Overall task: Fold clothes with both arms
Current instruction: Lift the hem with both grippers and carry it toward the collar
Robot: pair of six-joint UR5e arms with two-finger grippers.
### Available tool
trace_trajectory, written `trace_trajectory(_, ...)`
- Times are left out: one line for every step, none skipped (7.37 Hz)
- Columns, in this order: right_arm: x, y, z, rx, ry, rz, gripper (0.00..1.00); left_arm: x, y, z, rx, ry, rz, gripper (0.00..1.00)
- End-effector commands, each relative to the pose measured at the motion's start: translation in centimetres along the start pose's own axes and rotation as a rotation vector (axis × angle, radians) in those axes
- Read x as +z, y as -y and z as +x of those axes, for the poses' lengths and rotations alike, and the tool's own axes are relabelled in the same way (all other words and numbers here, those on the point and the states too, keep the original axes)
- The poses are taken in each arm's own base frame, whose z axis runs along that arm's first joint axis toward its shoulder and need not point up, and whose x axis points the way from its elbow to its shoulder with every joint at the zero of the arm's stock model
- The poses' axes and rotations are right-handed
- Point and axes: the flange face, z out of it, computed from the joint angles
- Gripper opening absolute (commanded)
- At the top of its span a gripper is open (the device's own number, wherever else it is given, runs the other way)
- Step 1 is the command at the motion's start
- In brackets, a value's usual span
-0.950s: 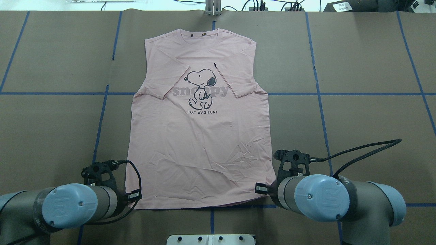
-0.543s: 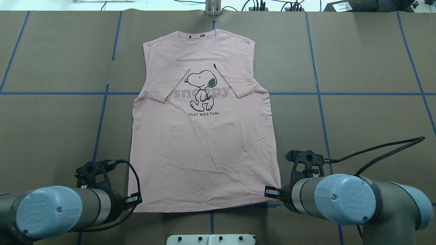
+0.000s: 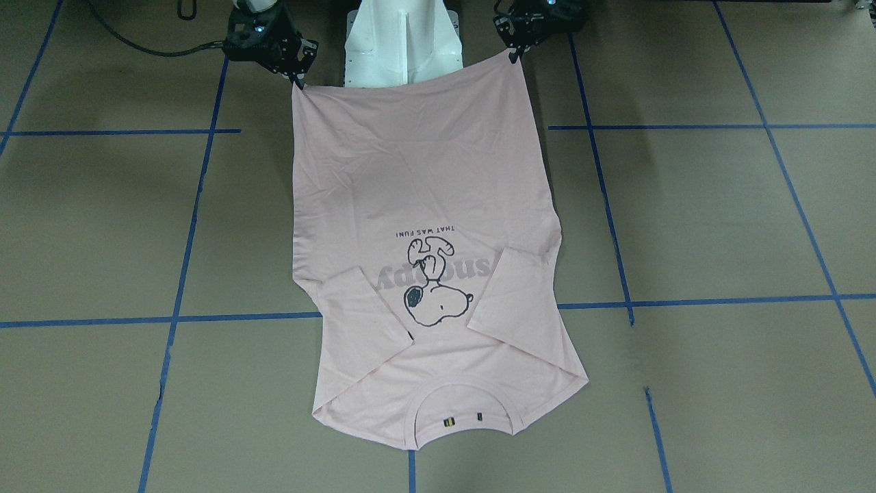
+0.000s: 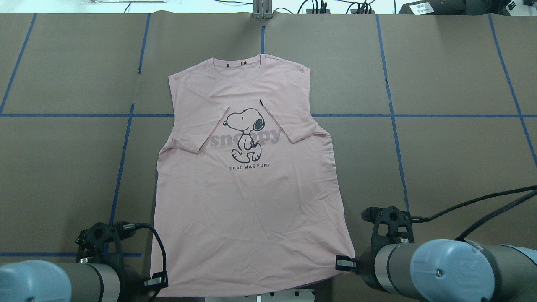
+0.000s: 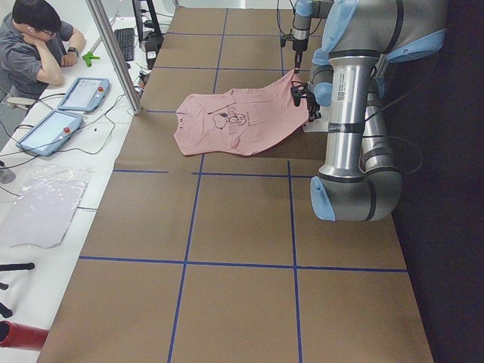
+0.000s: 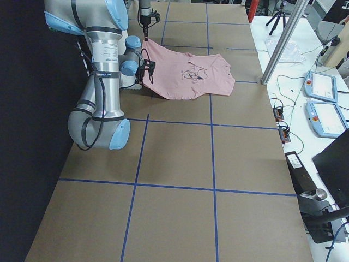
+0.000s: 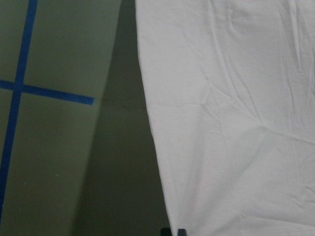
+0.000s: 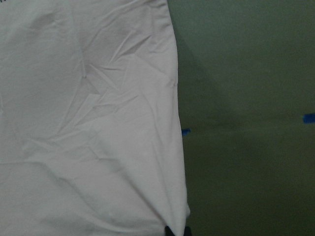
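Note:
The pale pink T-shirt [image 4: 251,201] lies print side up, Snoopy cartoon [image 4: 245,134] showing, both sleeves folded in over the chest and the collar [image 4: 241,63] at the far end. My left gripper [image 4: 157,280] is shut on the near left hem corner. My right gripper [image 4: 343,263] is shut on the near right hem corner. In the front-facing view the hem hangs stretched between the left gripper [image 3: 512,55] and the right gripper [image 3: 295,81], raised off the table by the base. Each wrist view shows pink cloth [image 7: 231,123] [image 8: 88,123] running down into the fingertips.
Brown table cover with blue tape lines [image 4: 392,115] surrounds the shirt. The white pedestal base [image 3: 404,41] stands just behind the raised hem. A person [image 5: 34,45] sits at a side bench with tablets [image 5: 83,92]. Cables and gear line the far edge [image 4: 319,6].
Both arms have drawn back toward the base with the hem corners held, dragging the whole shirt nearer the robot. The collar has slid away from the far edge.

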Motion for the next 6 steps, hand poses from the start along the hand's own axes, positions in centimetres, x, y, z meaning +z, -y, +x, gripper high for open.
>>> trace_trajectory(-0.6, -2.8, 1.5, 0.015, -0.016, -0.027, 0.00, 0.3, -0.6, -0.7, 0.054, 0.029, -0.011, 0.00)
trace_trajectory(-0.7, -2.9, 1.4, 0.014, -0.011, -0.023, 0.00, 0.4, -0.6, -0.7, 0.051, 0.029, -0.011, 0.00)
trace_trajectory(-1.0, -0.6, 1.4, 0.031, -0.007, 0.021, 0.00, 0.0, -0.5, -0.4, 0.049, 0.018, -0.011, 0.00)
trace_trajectory(-1.4, 1.8, 1.3, -0.004, -0.001, 0.067, 0.00, 0.0, 0.0, 0.1, 0.046, 0.005, 0.001, 0.00)
trace_trajectory(-2.2, 4.5, 0.6, -0.033, 0.020, 0.113, 0.00, -1.1, 2.4, 0.6, 0.067, -0.017, 0.048, 0.00)
trace_trajectory(-2.4, 7.4, -1.3, -0.046, 0.046, 0.164, 0.00, -2.2, 5.0, 1.0, 0.095, -0.035, 0.101, 0.00)
